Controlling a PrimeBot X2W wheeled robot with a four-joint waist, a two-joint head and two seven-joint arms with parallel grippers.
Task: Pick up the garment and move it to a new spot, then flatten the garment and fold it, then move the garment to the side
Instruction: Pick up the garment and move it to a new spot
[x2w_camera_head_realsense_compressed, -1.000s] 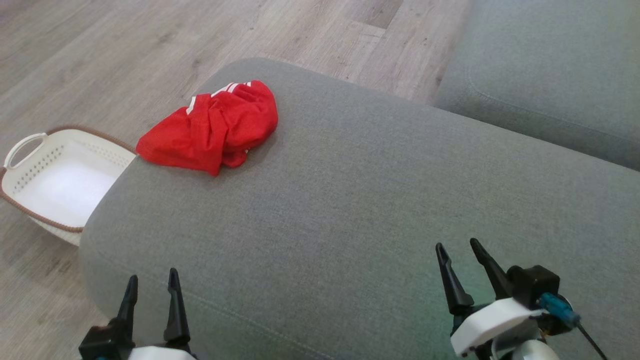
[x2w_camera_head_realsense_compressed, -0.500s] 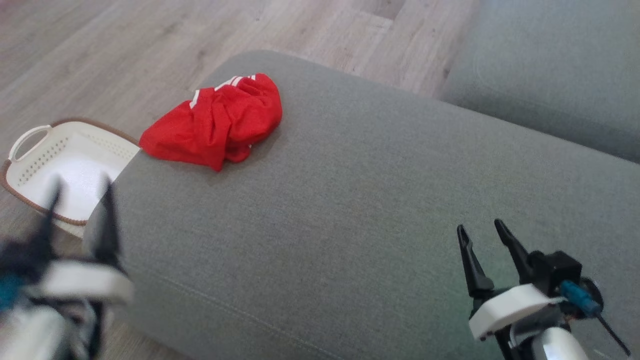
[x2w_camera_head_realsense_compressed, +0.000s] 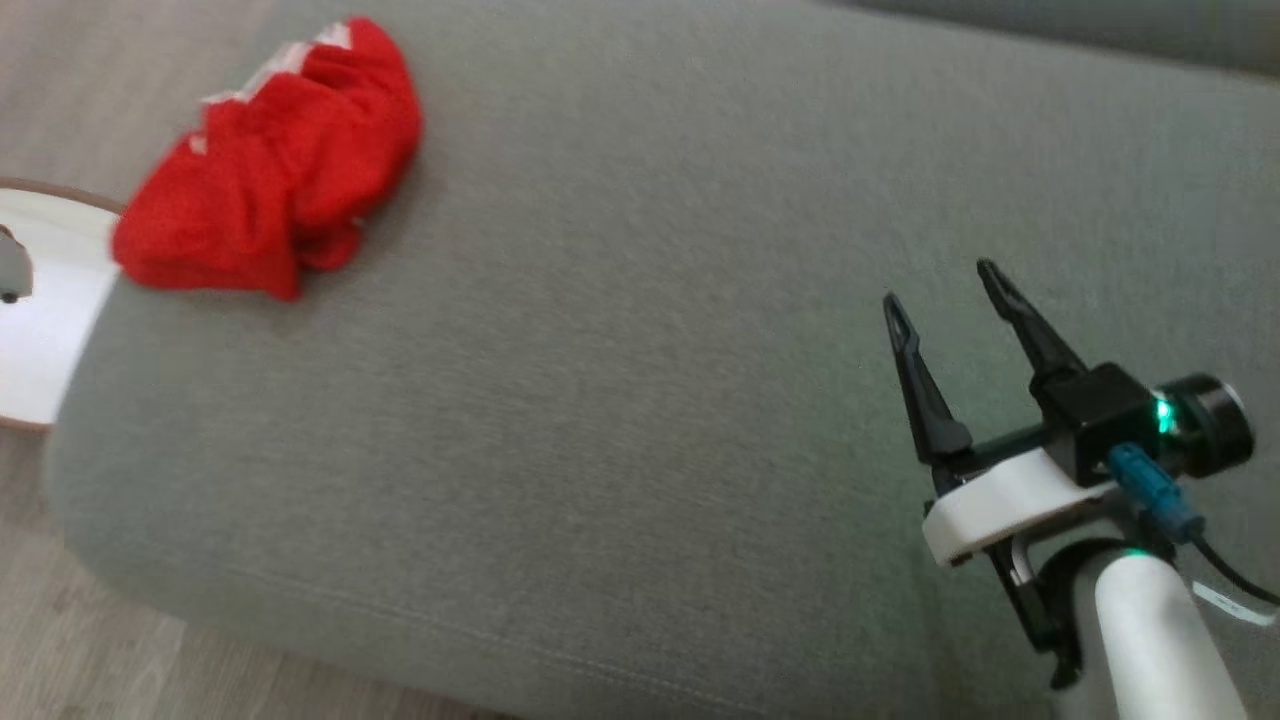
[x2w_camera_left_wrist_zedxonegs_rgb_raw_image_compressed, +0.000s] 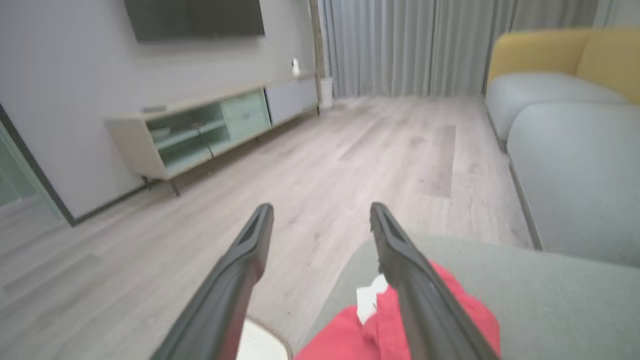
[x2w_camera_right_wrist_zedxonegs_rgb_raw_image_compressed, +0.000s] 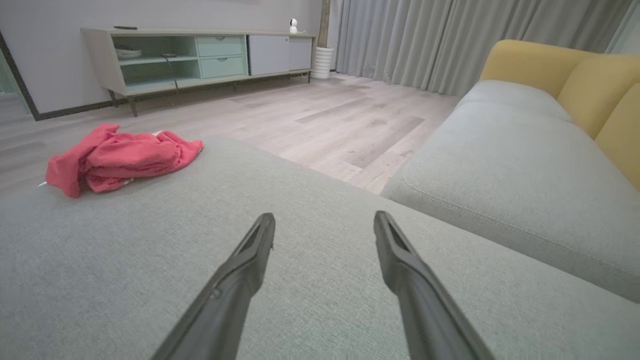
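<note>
The garment (x2w_camera_head_realsense_compressed: 270, 190) is a crumpled red heap with white stripes at the far left corner of the grey cushion (x2w_camera_head_realsense_compressed: 620, 400); no letters or number show. In the left wrist view the garment (x2w_camera_left_wrist_zedxonegs_rgb_raw_image_compressed: 450, 315) lies just below and behind my left gripper (x2w_camera_left_wrist_zedxonegs_rgb_raw_image_compressed: 320, 212), which hangs open over the cushion's edge with nothing between its fingers. My right gripper (x2w_camera_head_realsense_compressed: 938, 283) stands open above the cushion's right side, far from the garment (x2w_camera_right_wrist_zedxonegs_rgb_raw_image_compressed: 120, 157). In its own wrist view the right gripper (x2w_camera_right_wrist_zedxonegs_rgb_raw_image_compressed: 324, 216) is empty, its fingers wide apart over bare fabric.
A white basket (x2w_camera_head_realsense_compressed: 40, 300) with a brown rim sits on the wooden floor against the cushion's left end. A second grey cushion (x2w_camera_right_wrist_zedxonegs_rgb_raw_image_compressed: 510, 170) with yellow backrests lies to the right. A low TV cabinet (x2w_camera_right_wrist_zedxonegs_rgb_raw_image_compressed: 200, 55) stands along the far wall.
The head camera has swung, shifting the whole picture. My left gripper has left the head view after swinging out to the left. The right gripper has reached further forward. The garment lies as before.
</note>
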